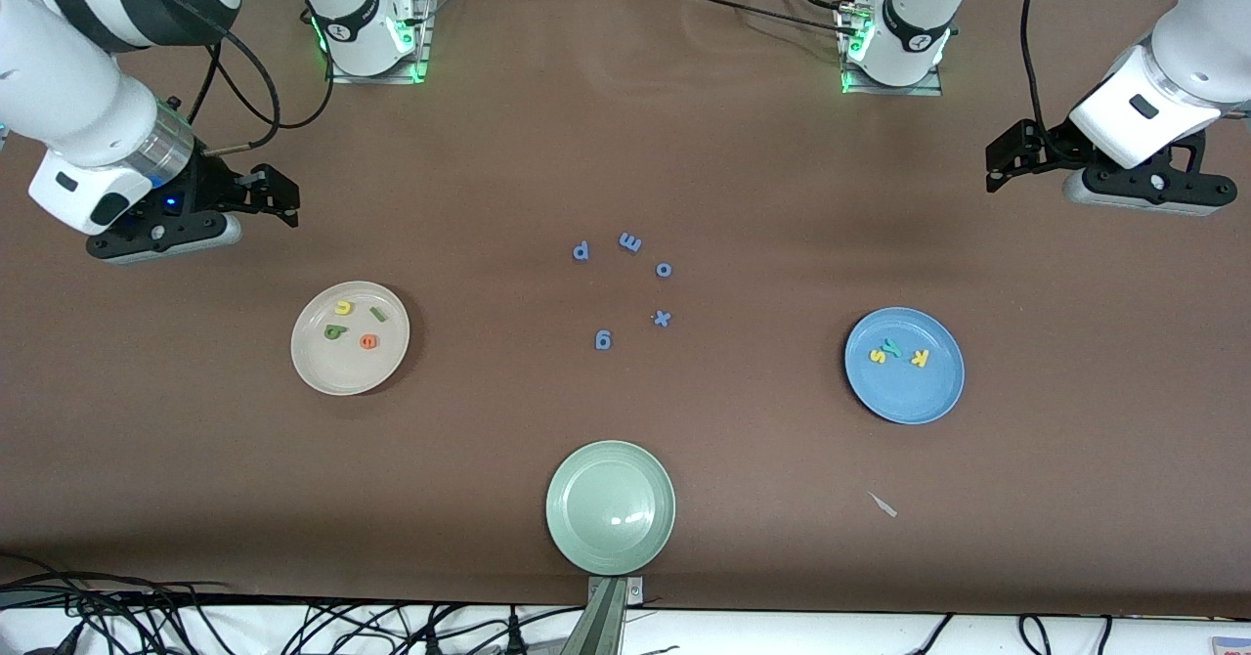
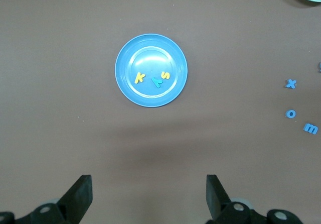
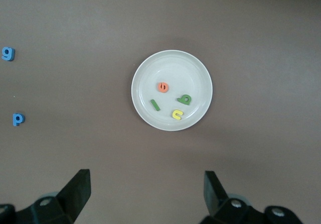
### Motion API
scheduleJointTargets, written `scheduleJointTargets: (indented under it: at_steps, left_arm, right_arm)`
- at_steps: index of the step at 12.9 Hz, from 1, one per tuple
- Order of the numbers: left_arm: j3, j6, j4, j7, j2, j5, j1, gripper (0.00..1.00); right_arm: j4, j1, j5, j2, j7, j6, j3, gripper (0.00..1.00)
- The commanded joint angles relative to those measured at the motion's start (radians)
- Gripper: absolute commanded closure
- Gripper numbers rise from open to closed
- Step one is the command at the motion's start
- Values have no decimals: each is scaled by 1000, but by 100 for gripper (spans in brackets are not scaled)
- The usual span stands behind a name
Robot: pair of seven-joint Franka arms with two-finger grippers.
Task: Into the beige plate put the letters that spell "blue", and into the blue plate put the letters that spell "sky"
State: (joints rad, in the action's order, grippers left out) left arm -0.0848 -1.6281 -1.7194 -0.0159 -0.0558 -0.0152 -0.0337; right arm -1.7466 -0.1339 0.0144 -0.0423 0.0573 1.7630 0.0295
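Note:
The beige plate point(image 1: 323, 376) point(image 3: 145, 73) lies toward the right arm's end and holds the yellow u point(image 1: 343, 308), green l point(image 1: 378, 314), olive b point(image 1: 336, 331) and orange e point(image 1: 368, 341). The blue plate point(image 1: 909, 403) point(image 2: 125, 83) lies toward the left arm's end with the yellow s point(image 1: 878, 354), teal y point(image 1: 889, 347) and yellow k point(image 1: 919, 358) in it. My right gripper point(image 1: 279, 196) point(image 3: 145, 186) hangs open and empty above the table beside the beige plate. My left gripper point(image 1: 999, 161) point(image 2: 149, 189) hangs open and empty near the blue plate.
Blue letters p point(image 1: 582, 250), m point(image 1: 630, 241), o point(image 1: 664, 269), x point(image 1: 662, 318) and g point(image 1: 603, 339) lie loose mid-table. A pale green plate point(image 1: 577, 538) sits near the front edge. A small pale scrap point(image 1: 883, 504) lies nearer the camera than the blue plate.

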Motion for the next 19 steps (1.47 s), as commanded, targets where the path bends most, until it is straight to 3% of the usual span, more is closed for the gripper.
scheduleJointTargets:
  at_steps: [1, 19]
  left_arm:
    - [-1, 2, 18, -7, 7, -28, -3, 0]
    - [-1, 2, 18, -7, 7, -28, -2, 0]
  right_arm:
    - [78, 2, -10, -42, 3, -60, -3, 0]
    - [128, 39, -22, -74, 4, -80, -10, 0]
